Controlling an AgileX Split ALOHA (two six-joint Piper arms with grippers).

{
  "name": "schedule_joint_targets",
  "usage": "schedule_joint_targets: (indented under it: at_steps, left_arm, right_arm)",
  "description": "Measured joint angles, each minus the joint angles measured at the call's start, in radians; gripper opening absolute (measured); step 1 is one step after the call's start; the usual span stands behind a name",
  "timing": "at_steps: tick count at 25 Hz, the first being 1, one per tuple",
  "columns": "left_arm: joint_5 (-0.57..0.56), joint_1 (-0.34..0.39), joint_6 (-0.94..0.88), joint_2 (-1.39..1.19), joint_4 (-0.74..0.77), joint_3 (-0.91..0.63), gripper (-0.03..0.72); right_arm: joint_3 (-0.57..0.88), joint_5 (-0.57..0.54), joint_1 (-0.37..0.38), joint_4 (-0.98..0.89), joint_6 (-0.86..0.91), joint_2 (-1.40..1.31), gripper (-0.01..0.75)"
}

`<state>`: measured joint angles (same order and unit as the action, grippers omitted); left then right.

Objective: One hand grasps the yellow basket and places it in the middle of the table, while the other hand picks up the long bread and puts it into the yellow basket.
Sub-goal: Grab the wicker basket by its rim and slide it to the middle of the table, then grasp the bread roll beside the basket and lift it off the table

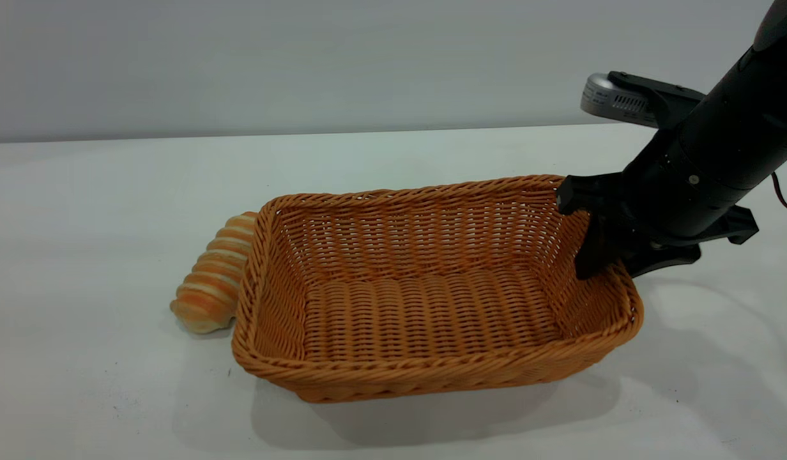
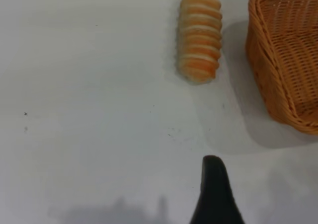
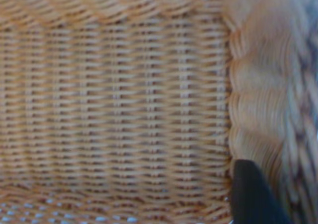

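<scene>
The yellow basket (image 1: 425, 236) stands in the middle of the table (image 1: 87, 383), empty. My right gripper (image 1: 614, 265) straddles its right-hand rim, one finger inside the wall and one outside, its jaws opening. The right wrist view shows the basket's weave (image 3: 124, 110) close up, with one black finger (image 3: 251, 196) against the wall. The long bread (image 1: 211, 284) lies on the table against the basket's left end, outside it. In the left wrist view the bread (image 2: 199, 35) lies beside the basket's corner (image 2: 288, 50). My left gripper (image 2: 246, 184) hovers well short of the bread, showing one finger (image 2: 213, 196), open and empty.
The white table runs wide to the left of the bread and in front of the basket. The right arm (image 1: 719, 160) slants down from the upper right over the table's right side. A plain wall stands behind.
</scene>
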<state>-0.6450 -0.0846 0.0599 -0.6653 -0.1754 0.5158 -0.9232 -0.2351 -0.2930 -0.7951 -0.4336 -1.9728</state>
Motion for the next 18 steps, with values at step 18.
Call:
schedule_joint_targets:
  at_steps: [18]
  left_arm:
    - [0.143, 0.0, -0.024, -0.267, -0.025, 0.0, 0.559]
  right_arm:
    - [0.0, -0.048, 0.0, 0.204, -0.048, 0.293, 0.571]
